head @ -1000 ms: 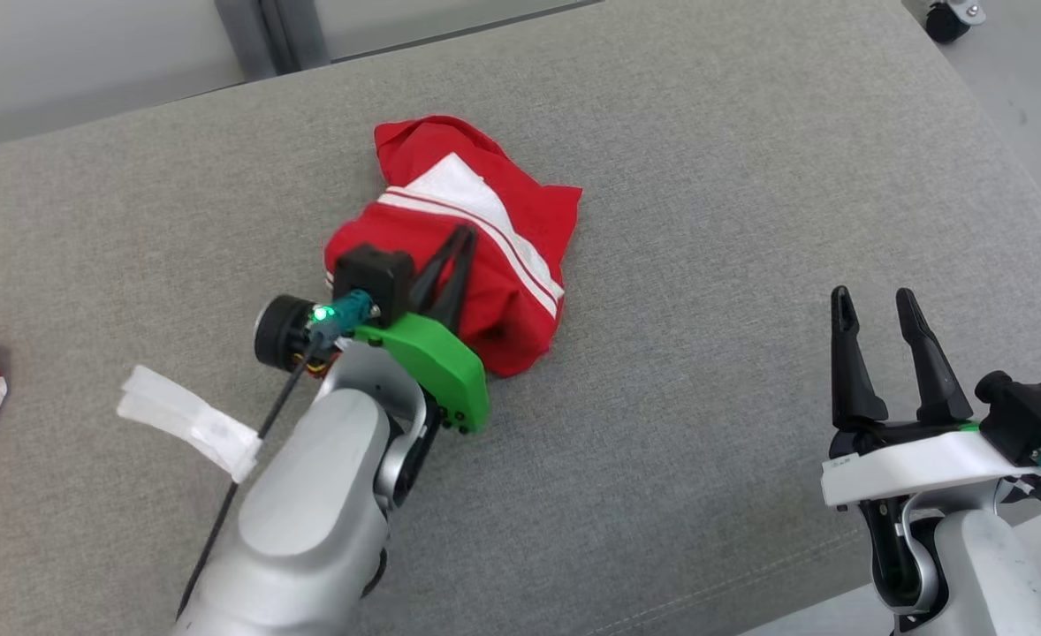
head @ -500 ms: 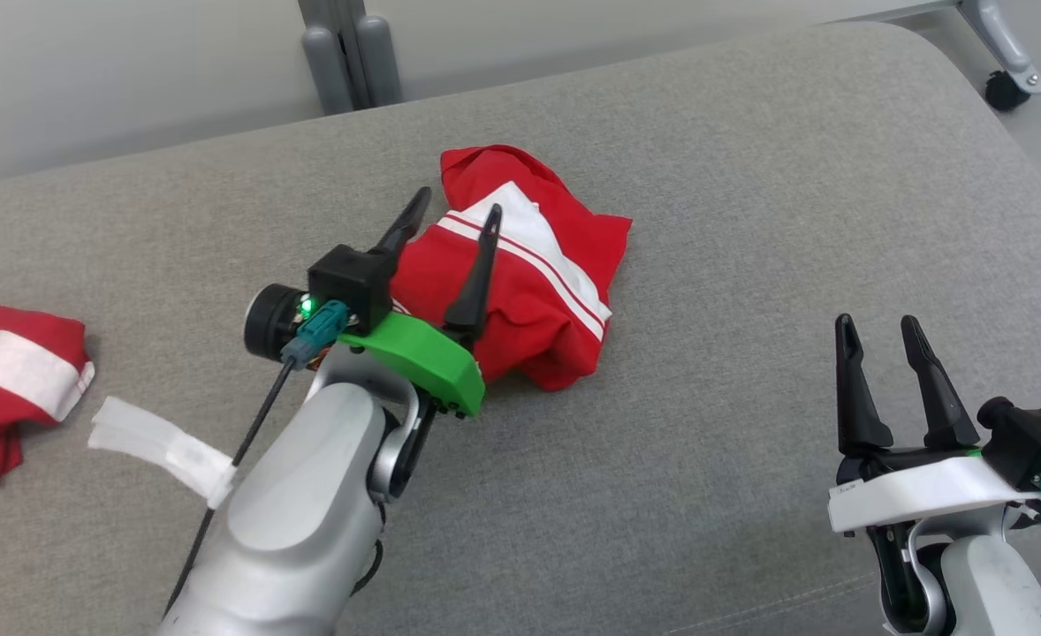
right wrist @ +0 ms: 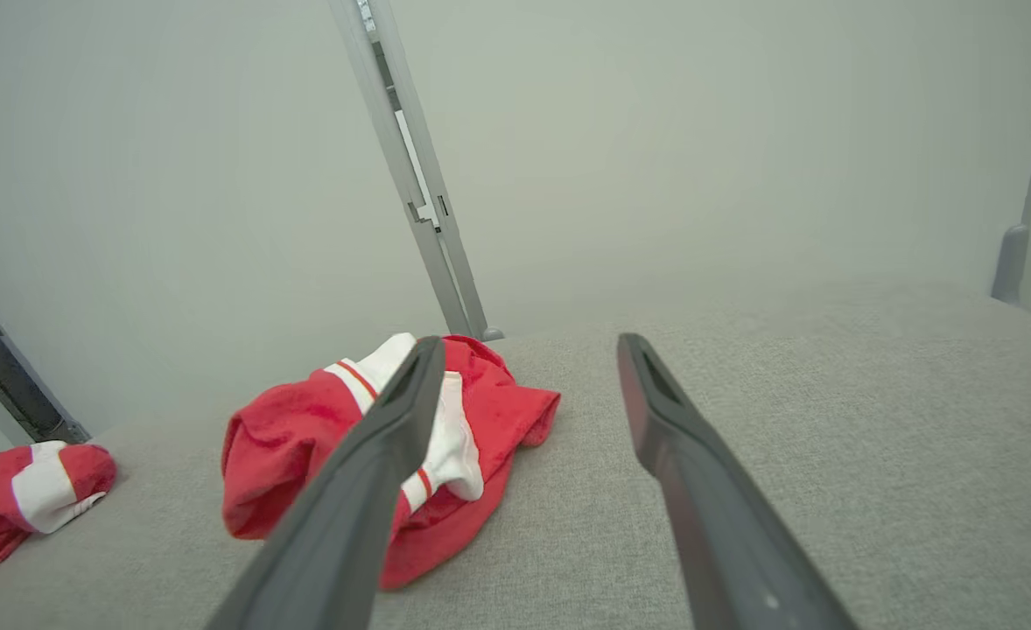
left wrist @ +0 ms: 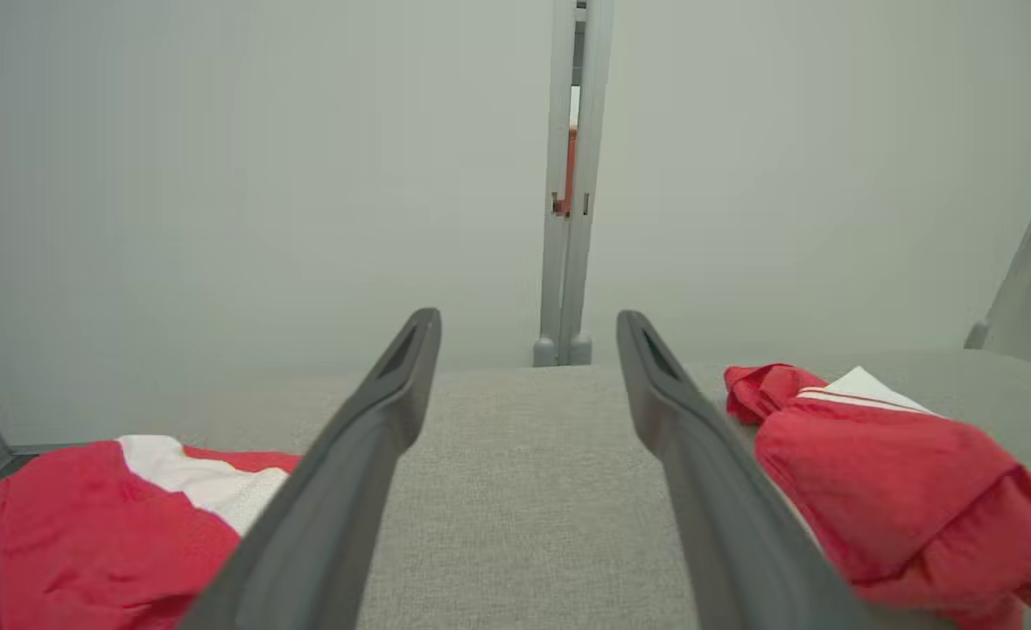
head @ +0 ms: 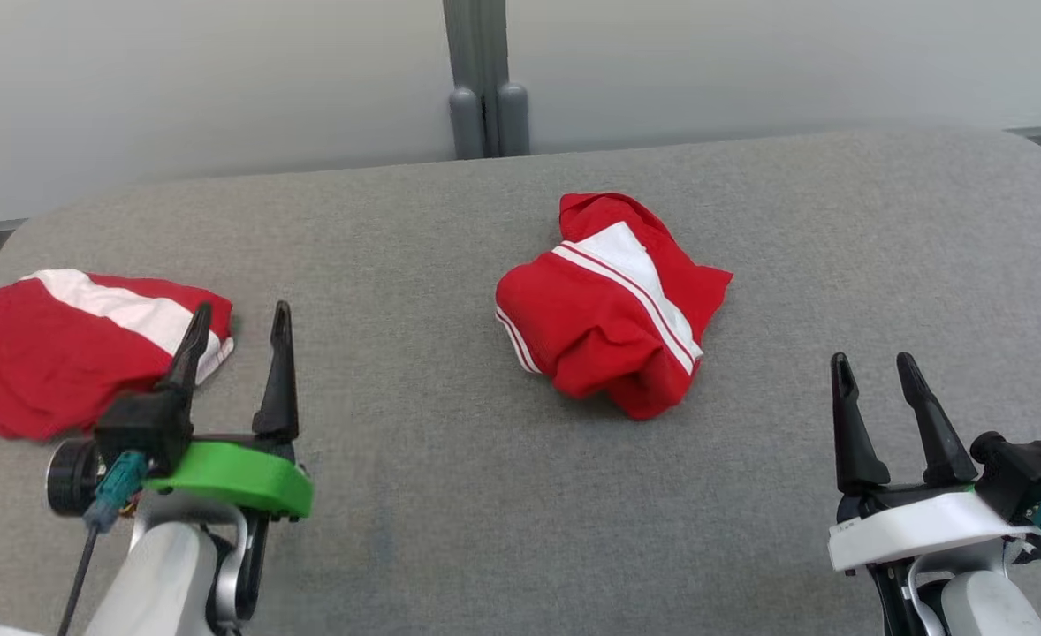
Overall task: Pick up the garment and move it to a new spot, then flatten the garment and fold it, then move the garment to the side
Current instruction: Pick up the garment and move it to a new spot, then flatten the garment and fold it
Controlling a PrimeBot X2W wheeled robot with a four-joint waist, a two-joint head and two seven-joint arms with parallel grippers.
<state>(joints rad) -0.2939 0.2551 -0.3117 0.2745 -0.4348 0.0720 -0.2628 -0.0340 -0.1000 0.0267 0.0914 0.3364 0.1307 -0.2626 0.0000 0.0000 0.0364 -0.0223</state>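
In the middle of the grey fabric-covered counter [head: 414,442] lies the crumpled red garment with white stripe bands [head: 613,305], bunched into a rounded lump and resting free, with nothing holding it. You have both arms raised well above the near side. The left gripper [head: 242,309] has its two dark fingers spread apart and holds nothing, and the right gripper [head: 871,362] is likewise spread and bare.

The garment sits between the two, farther out on the counter than either, ahead and to the right of your left gripper and ahead and to the left of your right one. In the head view the right gripper looks the nearer. The lump has no strong long axis, though its white band runs diagonally from the far side toward the near right.

A second red and white garment [head: 52,344] lies at the far left, just beside your left gripper's outer finger, and they do not touch.

Flattening looks like the step in hand, so you will likely need both grippers reaching inward to opposite edges.
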